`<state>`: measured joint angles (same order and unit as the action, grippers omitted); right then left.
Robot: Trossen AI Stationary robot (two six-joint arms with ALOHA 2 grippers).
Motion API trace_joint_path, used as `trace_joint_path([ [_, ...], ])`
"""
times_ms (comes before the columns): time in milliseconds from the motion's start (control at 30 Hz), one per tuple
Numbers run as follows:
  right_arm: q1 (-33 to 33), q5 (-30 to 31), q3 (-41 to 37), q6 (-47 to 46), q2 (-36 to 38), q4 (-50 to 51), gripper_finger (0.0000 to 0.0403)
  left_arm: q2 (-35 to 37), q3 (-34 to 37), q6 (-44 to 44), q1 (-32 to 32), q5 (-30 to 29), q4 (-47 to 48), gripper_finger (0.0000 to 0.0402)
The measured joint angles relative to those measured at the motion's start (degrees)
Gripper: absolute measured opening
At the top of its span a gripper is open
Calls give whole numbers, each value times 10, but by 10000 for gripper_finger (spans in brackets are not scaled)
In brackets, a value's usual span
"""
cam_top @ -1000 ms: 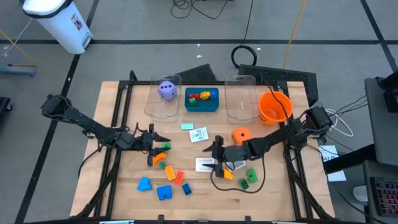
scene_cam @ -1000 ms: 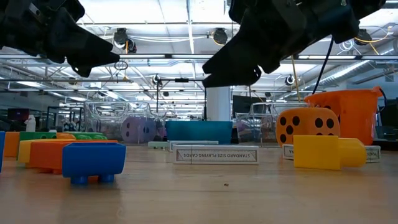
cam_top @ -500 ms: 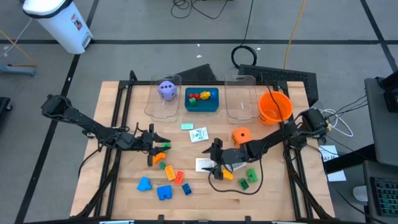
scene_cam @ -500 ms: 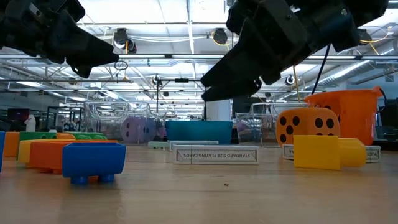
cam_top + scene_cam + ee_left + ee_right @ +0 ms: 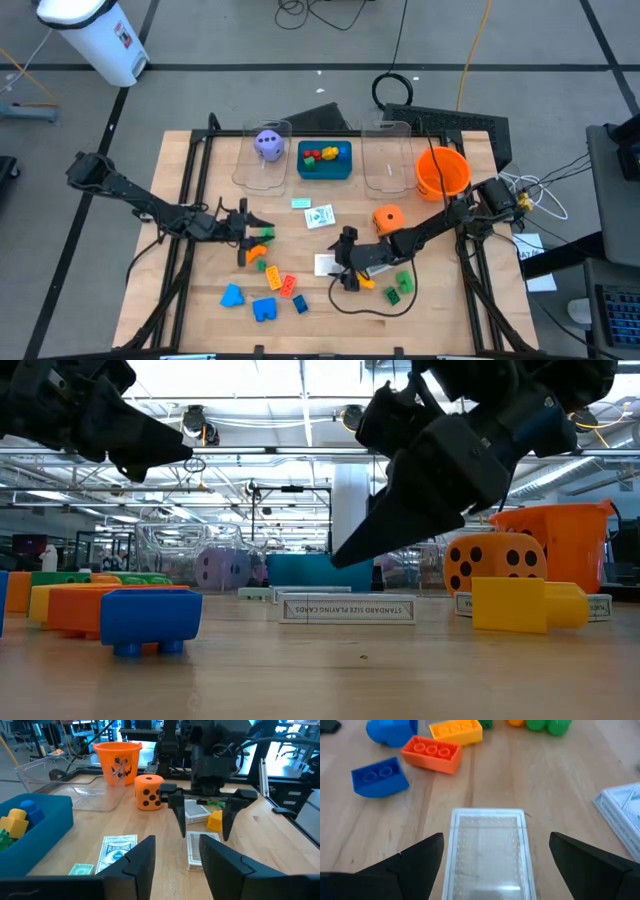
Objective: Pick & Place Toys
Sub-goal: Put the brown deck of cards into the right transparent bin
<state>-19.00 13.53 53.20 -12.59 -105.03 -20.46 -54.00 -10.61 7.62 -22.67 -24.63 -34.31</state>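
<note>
My right gripper [image 5: 490, 852] hangs with its fingers spread wide either side of the clear card box [image 5: 489, 851], which lies flat on the table [image 5: 440, 310] just below centre. My left gripper [image 5: 258, 228], at nine o'clock of it, stands partly open and empty above an orange brick [image 5: 256, 252]. The orange die [image 5: 386, 217] sits at two o'clock of the box.

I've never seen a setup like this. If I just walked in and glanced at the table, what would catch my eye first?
Probably the right gripper near the table's middle, fingers spread wide over a clear card case lying flat on the wood. Next, the bright orange bowl at the far right edge, with the orange dotted die a little nearer. The left gripper hovers left of centre, above a scatter of coloured bricks.
</note>
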Motion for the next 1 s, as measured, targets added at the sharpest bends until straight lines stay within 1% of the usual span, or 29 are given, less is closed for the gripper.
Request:
trace_joint_path([
  [167, 0, 0, 1, -17, 0, 39, 357, 0, 0, 2, 10, 0, -1, 169],
  [300, -2, 1, 1, -17, 0, 29, 357, 0, 0, 4, 10, 0, 0, 170],
  [1000, -14, -1, 1, -51, 0, 83, 357, 0, 0, 3, 10, 1, 0, 170],
])
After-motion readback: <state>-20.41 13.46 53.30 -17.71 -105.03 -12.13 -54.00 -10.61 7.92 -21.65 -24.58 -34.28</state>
